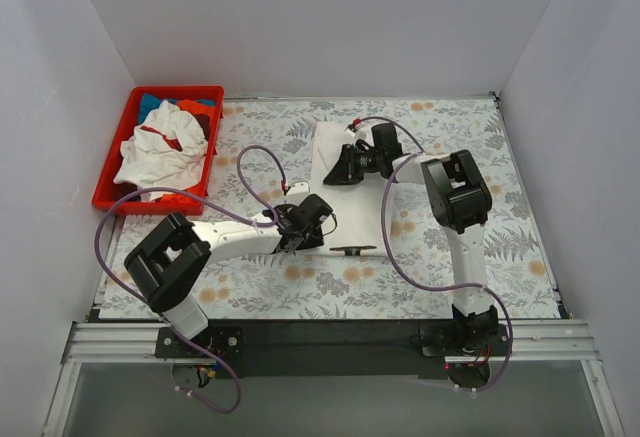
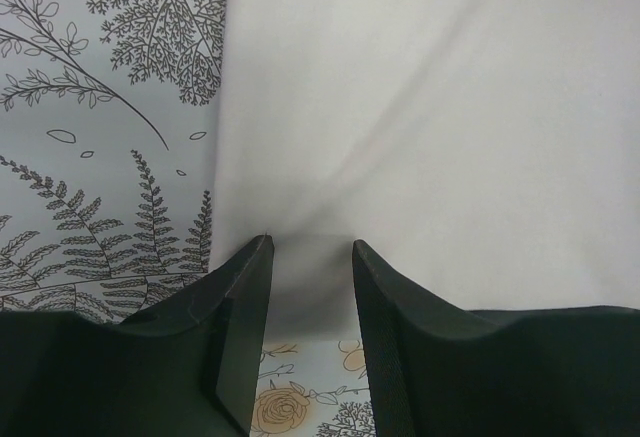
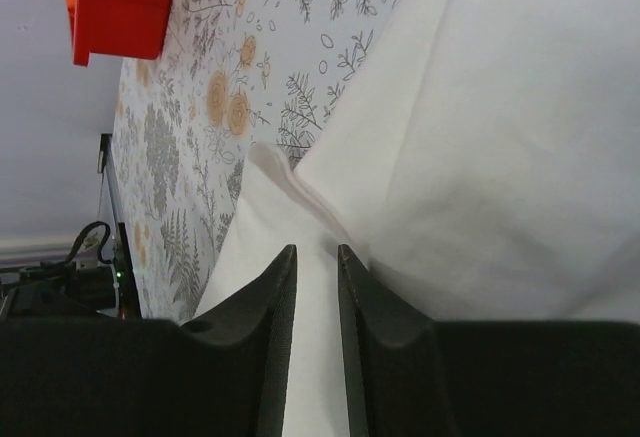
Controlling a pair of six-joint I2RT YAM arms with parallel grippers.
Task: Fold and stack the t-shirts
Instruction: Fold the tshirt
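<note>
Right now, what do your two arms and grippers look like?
The left arm and right arm are white tubes with chunky black joints; a purple cable loops along each. The left gripper and right gripper each have two black tapered fingers.

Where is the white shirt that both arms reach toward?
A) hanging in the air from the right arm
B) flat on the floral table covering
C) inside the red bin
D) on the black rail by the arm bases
B: the white shirt lies spread on the floral covering, while the red bin at the far left holds a separate heap of shirts.
</note>
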